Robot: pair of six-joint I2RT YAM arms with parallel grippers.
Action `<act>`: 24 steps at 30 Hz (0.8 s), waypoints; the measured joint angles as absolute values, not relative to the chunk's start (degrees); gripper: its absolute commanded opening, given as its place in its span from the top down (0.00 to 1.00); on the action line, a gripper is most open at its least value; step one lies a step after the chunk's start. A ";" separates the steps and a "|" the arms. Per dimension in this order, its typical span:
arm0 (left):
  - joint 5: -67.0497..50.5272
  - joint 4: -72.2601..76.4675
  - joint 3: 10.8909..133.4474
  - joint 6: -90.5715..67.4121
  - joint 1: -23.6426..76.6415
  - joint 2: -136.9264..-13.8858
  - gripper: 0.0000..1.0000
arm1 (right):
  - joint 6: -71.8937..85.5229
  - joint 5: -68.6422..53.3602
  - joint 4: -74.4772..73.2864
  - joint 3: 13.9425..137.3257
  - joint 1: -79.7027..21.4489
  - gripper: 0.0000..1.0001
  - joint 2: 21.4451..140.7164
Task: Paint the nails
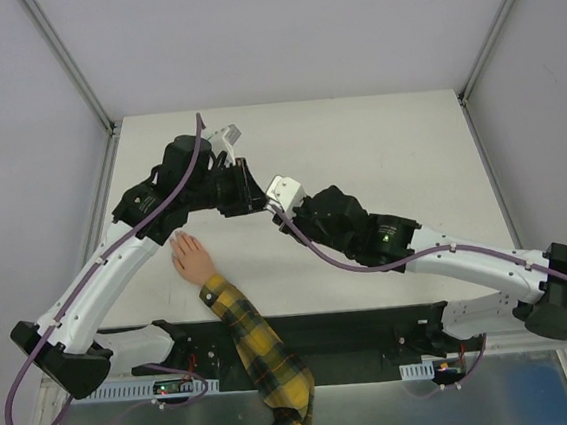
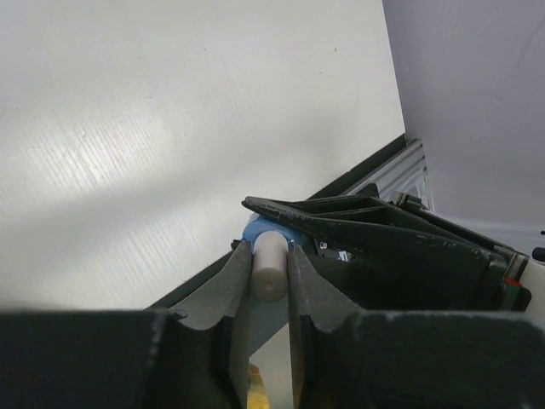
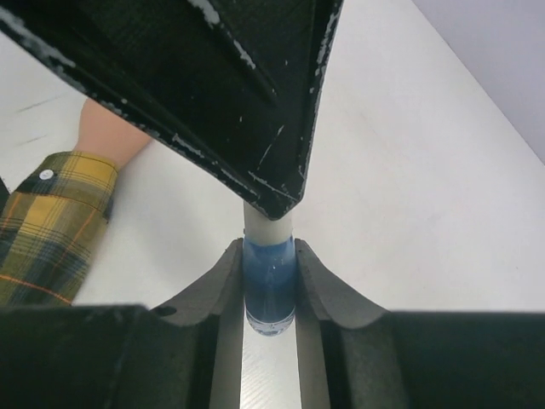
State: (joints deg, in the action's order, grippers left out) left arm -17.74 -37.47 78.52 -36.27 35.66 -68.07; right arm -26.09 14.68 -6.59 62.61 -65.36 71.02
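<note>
Above the middle of the tabletop (image 1: pixel 378 153), the two arms meet nose to nose over one small nail polish bottle (image 3: pixel 269 294). The right gripper (image 3: pixel 269 256) is clamped tight on the glass body, its curved grey pads cupping the round sides. The left gripper (image 2: pixel 269 251) is opening around the white cap (image 2: pixel 270 266) at the other end. That reads as an uncapping hold: one side anchors the bottle, the other is placed to twist the cap, which presumably carries the brush.

Look at the materials. The bottle is clear, glossy glass, full of deep blue polish, with a thick rounded base. The cap is a plain matte cylinder, off-white and smooth. The tabletop is pale, faintly ribbed plastic.

Now the customer! A small peach-skinned hand (image 1: pixel 189 257) lies flat near the tabletop's near edge, left of centre, well apart from the bottle. Its fingers point away from the bases and look close together. A soft yellow-and-black plaid sleeve (image 1: pixel 256 346) trails off the near edge. The nails are too small to make out from above.
</note>
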 measured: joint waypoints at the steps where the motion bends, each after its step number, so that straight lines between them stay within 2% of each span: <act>1: -17.65 -37.54 78.52 -36.51 35.66 -67.79 0.62 | -26.35 13.80 -6.02 62.37 -65.23 1.00 70.85; 2: -17.58 -37.54 78.52 -36.40 35.66 -67.57 0.44 | -26.44 13.26 -5.74 62.19 -65.14 1.00 70.67; 3: -17.50 -37.60 78.56 -36.05 35.64 -67.26 0.39 | -26.48 12.34 -5.82 61.98 -64.88 1.00 70.28; 6: -17.82 -37.95 78.56 -33.65 35.14 -66.06 0.25 | -26.22 8.82 -7.29 61.63 -63.40 1.00 68.77; 9: -18.00 -37.58 78.24 -30.46 35.14 -63.66 0.17 | -25.63 4.78 -8.03 61.41 -61.71 0.99 67.53; 15: -20.64 -32.51 72.82 -24.21 34.06 -52.86 0.18 | -21.43 -9.67 -10.09 60.03 -54.76 1.00 64.66; 17: -23.29 -28.80 69.95 -22.63 34.02 -49.04 0.20 | -19.46 -16.25 -10.26 60.03 -51.83 1.00 64.64; 19: -26.68 -25.08 67.11 -21.58 34.02 -46.22 0.27 | -17.12 -23.51 -10.61 60.16 -49.39 0.99 64.84; 24: -34.30 -14.79 60.82 -20.99 34.02 -43.44 0.34 | -10.48 -40.16 -8.69 61.80 -47.97 1.00 66.98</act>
State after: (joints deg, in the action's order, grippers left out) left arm -34.30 -14.79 60.82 -20.99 34.02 -43.44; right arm -10.48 -40.16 -8.69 61.80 -47.97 66.98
